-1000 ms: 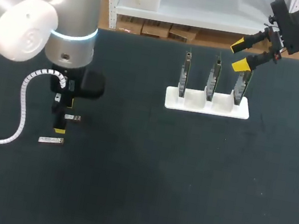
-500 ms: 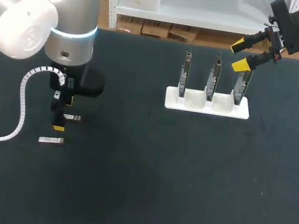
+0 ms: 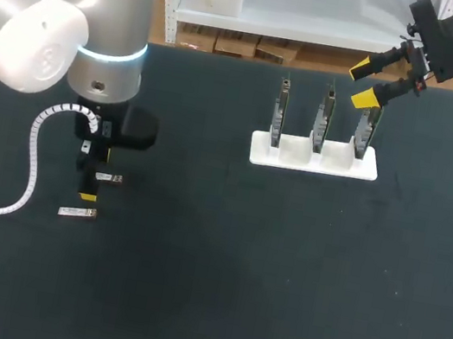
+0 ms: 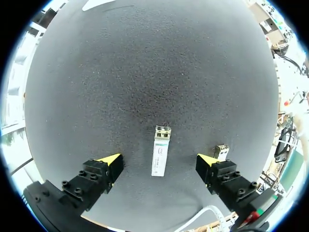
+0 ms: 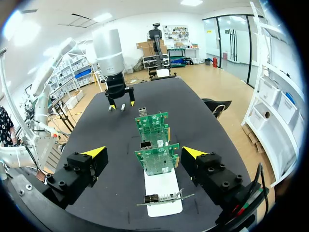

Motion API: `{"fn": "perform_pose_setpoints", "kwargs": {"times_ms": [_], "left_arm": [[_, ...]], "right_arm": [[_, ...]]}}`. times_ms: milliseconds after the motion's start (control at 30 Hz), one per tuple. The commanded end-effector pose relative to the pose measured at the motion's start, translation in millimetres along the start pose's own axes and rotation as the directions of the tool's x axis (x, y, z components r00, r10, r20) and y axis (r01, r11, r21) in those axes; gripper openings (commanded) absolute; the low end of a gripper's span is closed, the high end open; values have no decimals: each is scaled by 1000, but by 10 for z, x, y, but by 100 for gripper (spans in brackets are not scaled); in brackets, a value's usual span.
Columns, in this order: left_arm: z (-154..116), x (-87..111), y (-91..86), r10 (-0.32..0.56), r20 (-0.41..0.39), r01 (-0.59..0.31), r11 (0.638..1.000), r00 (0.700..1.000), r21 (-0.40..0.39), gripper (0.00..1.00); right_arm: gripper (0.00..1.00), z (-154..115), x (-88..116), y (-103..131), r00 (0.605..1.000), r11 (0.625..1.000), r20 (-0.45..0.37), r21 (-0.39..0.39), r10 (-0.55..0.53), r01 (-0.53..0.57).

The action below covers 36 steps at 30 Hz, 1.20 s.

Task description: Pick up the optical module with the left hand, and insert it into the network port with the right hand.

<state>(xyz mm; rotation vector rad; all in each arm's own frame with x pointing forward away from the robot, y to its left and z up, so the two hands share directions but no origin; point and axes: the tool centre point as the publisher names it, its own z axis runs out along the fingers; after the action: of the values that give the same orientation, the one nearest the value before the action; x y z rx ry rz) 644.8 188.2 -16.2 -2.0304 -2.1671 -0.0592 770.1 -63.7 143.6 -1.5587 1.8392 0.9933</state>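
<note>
little is seen to have shifted in the last second. the left gripper [image 4: 158, 162] is held wide open, the optical module [image 4: 161, 157] lying on the table [image 4: 145, 72] between its fingers, ungrasped, so the pick-up is judged pending. the right gripper [image 3: 363, 83] is kept open at upper right, by the network cards [image 3: 321, 120].

- Optical modules [image 4: 161, 151] – two, both lying flat on the table [image 3: 202, 306].
- Network cards [image 3: 323, 116] – three, standing upright in a row.
- White stand [image 3: 314, 160] – one, holding all three cards.
- Arms – two, each ending in one gripper: the left gripper [image 4: 158, 163] and the right gripper [image 3: 362, 84].
- Yellow fingertips [image 4: 112, 159] – four in all, two per gripper.
</note>
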Motion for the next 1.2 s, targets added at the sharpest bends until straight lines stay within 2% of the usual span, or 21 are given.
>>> {"fn": "perform_pose_setpoints", "kwargs": {"times_ms": [33, 67, 100, 133, 267, 933, 1067, 1200], "left_arm": [[61, 11, 0, 4, 7, -4, 1000, 1000, 4, 100], [62, 11, 0, 4, 8, -4, 1000, 1000, 5, 99], [64, 10, 0, 5, 10, -5, 1000, 1000, 5, 56], [72, 8, 2, 6, 11, -6, 1000, 1000, 5, 35], [86, 8, 7, 4, 17, -4, 1000, 1000, 8, 0], [78, 47, -15, -10, 21, 9, 999, 1000, 52, 0], [-89, 67, -9, -7, 90, 2, 998, 996, 57, 0], [-368, 29, 22, 20, 224, -30, 999, 974, 42, 0]], "right_arm": [[100, 2, 2, 15, 1000, 1000, 0, 4, -1, 1], [100, 2, 2, 15, 1000, 1000, 0, 4, -1, 1], [100, 2, 2, 15, 1000, 1000, 0, 4, -1, 1], [100, 2, 2, 15, 1000, 1000, 0, 4, -1, 1], [100, 2, 2, 15, 1000, 1000, 0, 4, -1, 1], [100, 2, 2, 15, 1000, 1000, 0, 4, -1, 1], [100, 2, 2, 15, 1000, 1000, 0, 4, -1, 1], [100, 2, 2, 15, 1000, 1000, 0, 4, -1, 1]]}}
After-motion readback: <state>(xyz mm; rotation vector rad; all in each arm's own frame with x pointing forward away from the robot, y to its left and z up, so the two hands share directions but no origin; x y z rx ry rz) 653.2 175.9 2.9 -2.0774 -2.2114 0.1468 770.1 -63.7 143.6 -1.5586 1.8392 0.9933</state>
